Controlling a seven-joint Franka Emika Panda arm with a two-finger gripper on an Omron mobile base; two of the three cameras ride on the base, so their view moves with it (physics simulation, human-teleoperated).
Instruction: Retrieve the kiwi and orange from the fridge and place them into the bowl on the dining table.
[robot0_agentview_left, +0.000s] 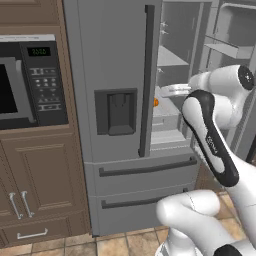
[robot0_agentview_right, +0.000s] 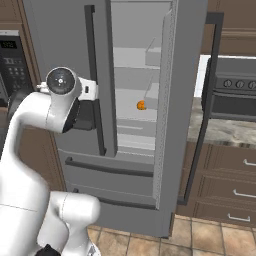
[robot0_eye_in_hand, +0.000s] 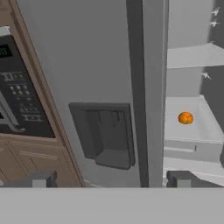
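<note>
We find the orange (robot0_eye_in_hand: 185, 117) on a shelf inside the fridge (robot0_agentview_left: 115, 65), right of its closed left door; the microwave (robot0_agentview_left: 27, 80) sits left of the fridge.

orange (robot0_eye_in_hand: 185, 117) on fridge (robot0_eye_in_hand: 100, 65) shelf — fingers (robot0_eye_in_hand: 38, 180) spread wide

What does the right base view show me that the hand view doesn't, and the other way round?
Right base view alone: the open fridge door edge-on, the stove and stone counter to the right of it, the fridge's bottom drawers, and the arm's white wrist in front of the closed door.

Hand view alone: the dispenser recess head-on and the two dark fingers spread wide at the bottom edge.

Both: the orange on a pale shelf inside the fridge, the closed door's dark handle, and the microwave at left.
</note>
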